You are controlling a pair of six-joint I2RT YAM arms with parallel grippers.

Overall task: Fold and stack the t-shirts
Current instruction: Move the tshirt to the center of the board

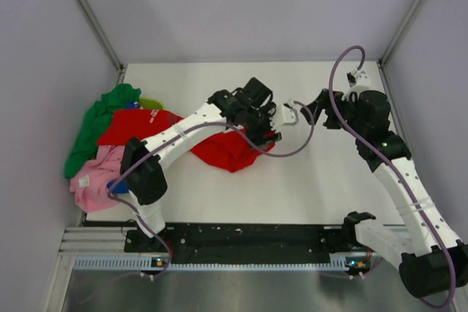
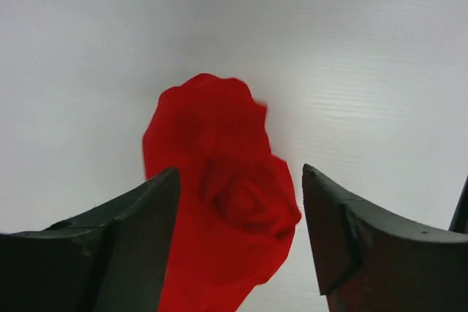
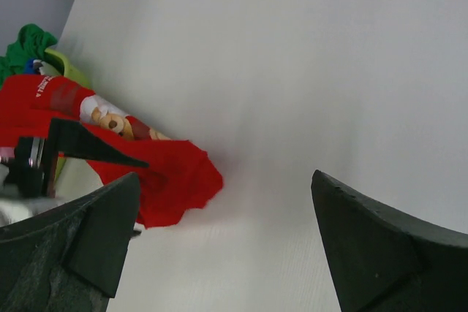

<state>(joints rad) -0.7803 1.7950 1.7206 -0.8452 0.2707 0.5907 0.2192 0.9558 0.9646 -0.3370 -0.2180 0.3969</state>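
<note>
Left gripper (image 2: pixel 240 172) straddles the bunched red t-shirt (image 2: pixel 212 137) mid-table, jaws mostly open and gripping nothing, probably so the cloth can settle. Right gripper (image 3: pixel 225 176) hovers just right of it, wide open and empty, likely ready to take a corner. Other t-shirts (image 1: pixel 99 169) are heaped at the left edge.
</note>
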